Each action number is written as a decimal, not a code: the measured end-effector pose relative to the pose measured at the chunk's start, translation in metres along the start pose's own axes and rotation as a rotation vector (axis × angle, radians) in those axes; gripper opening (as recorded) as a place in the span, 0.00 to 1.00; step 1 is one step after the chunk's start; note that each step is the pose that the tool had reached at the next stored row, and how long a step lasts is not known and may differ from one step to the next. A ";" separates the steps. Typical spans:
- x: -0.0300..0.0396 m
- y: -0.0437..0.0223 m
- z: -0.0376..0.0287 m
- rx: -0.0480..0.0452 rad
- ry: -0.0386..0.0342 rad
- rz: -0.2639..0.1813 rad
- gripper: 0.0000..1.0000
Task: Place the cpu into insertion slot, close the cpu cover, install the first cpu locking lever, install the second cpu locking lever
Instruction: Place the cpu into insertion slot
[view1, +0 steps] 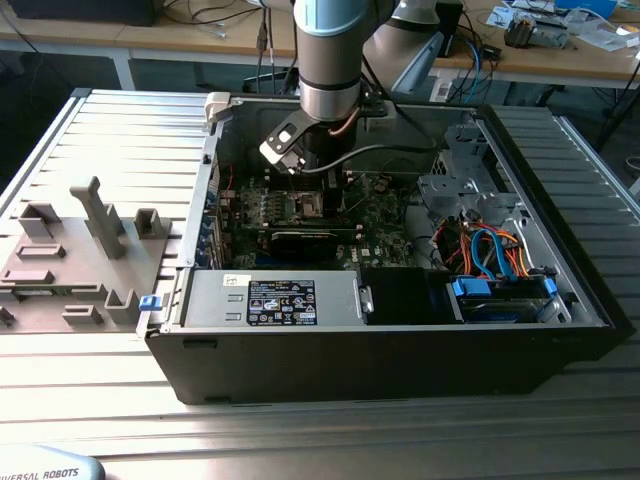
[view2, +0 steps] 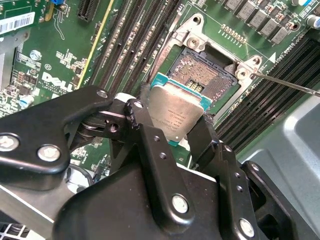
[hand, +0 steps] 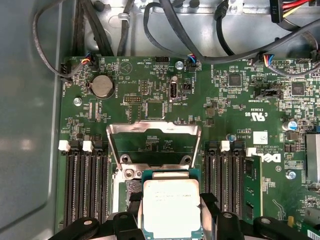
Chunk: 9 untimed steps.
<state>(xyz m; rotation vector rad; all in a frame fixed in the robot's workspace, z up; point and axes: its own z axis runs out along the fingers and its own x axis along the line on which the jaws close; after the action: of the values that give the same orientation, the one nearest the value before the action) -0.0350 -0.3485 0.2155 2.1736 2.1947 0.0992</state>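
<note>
Your end effector (view2: 172, 125) grips the cpu (hand: 171, 207) by opposite edges over the slot (view2: 205, 75), centre frame; cover (hand: 152, 142) stands open. Light, stiff, likely fragile: hold edges only.

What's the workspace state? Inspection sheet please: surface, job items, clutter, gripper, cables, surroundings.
Surface: ribbed metal table carrying an open computer case.
Job's things: cpu held above the insertion slot, not seated; slot contacts exposed; cpu cover raised open.
Clutter: grey fixture block on the table, at the exterior view's left.
Gripper: the gripper is shut on the cpu's edges.
Cables: black cables along the case wall; orange and blue cables by the drive bay.
Surroundings: wooden desks with loose gear behind.
</note>
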 end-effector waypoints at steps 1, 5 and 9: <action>0.0005 -0.0003 0.0003 0.0000 -0.0001 0.000 0.54; 0.0051 -0.0054 0.0014 0.0001 -0.0002 0.000 0.54; 0.0099 -0.0154 0.0055 0.0001 -0.0020 0.000 0.54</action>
<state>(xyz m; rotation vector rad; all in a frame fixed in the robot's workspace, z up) -0.0500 -0.3386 0.2088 2.1726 2.1940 0.0968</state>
